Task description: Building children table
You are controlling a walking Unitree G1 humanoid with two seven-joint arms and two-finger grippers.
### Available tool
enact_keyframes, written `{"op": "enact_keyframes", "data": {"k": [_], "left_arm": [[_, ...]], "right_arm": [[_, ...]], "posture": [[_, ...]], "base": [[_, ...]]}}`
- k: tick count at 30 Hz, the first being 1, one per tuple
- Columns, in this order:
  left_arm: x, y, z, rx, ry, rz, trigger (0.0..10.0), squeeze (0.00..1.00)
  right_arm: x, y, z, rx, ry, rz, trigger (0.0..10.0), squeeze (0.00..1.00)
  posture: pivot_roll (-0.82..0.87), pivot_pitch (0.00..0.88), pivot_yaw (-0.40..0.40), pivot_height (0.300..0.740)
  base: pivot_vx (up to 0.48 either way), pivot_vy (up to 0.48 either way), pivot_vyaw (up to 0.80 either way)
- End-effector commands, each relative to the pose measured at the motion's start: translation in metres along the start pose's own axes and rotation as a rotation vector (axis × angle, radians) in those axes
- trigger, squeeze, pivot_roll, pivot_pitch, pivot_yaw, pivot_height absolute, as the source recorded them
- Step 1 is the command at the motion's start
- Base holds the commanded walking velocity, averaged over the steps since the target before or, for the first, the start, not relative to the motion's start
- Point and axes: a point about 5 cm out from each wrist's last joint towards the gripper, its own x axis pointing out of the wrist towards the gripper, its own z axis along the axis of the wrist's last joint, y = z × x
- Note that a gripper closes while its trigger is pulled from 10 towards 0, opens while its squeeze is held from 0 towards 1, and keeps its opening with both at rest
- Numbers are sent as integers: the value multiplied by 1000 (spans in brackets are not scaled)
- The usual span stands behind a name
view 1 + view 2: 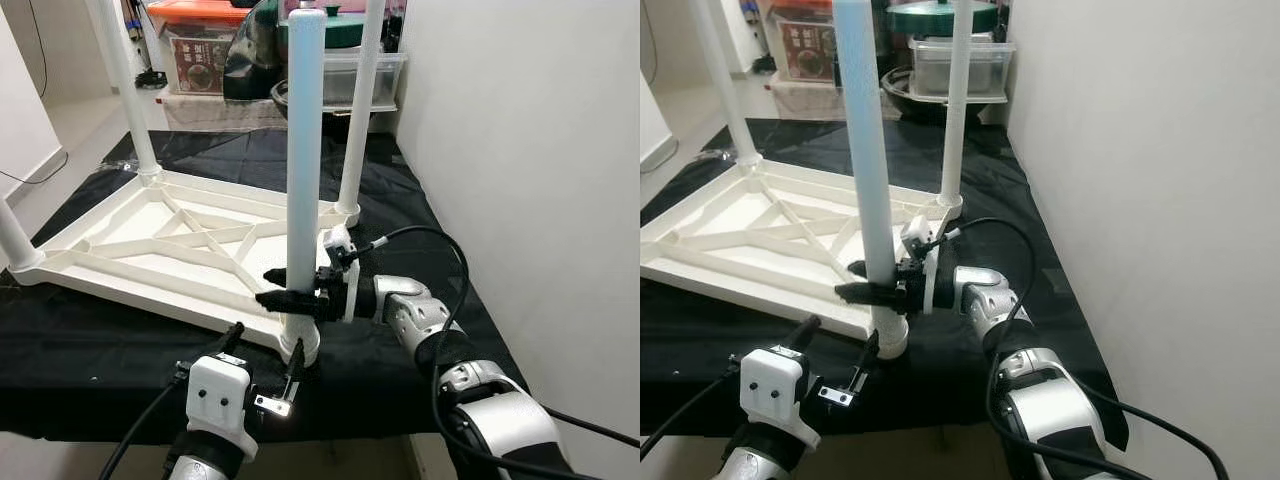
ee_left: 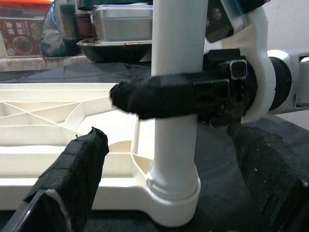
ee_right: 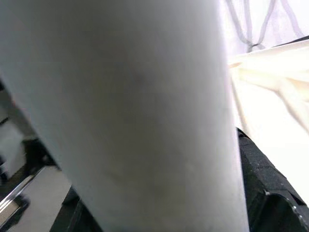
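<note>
A white plastic children's table top (image 1: 190,245) lies upside down on a black cloth, with white legs standing up from its corners. The nearest leg (image 1: 303,150) stands upright in the near right corner socket (image 1: 300,345). My right gripper (image 1: 280,288) is shut on this leg just above the socket, its black fingers (image 2: 159,96) wrapped around the tube. My left gripper (image 1: 265,350) is open just in front of the socket, one finger (image 2: 77,164) on each side and apart from the leg.
A white wall (image 1: 520,150) runs close along the right. Storage boxes (image 1: 215,45) and a dark bowl (image 1: 260,50) stand behind the table. The black cloth (image 1: 90,345) covers a work table; bare tile lies at the far left.
</note>
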Motion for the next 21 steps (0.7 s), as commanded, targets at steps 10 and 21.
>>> {"op": "enact_keyframes", "data": {"k": [10, 21], "left_arm": [[-1, 0, -5, -4, 23, 2, 10000, 0], [-1, 0, -6, -2, 26, 4, 10000, 0]], "right_arm": [[29, -2, -5, -34, -17, -174, 0, 0], [-53, -49, -11, 134, -210, -1581, 0, 0]], "posture": [[67, 0, -55, 740], [60, 0, -53, 740]], "base": [[0, 0, 0], [0, 0, 0]]}}
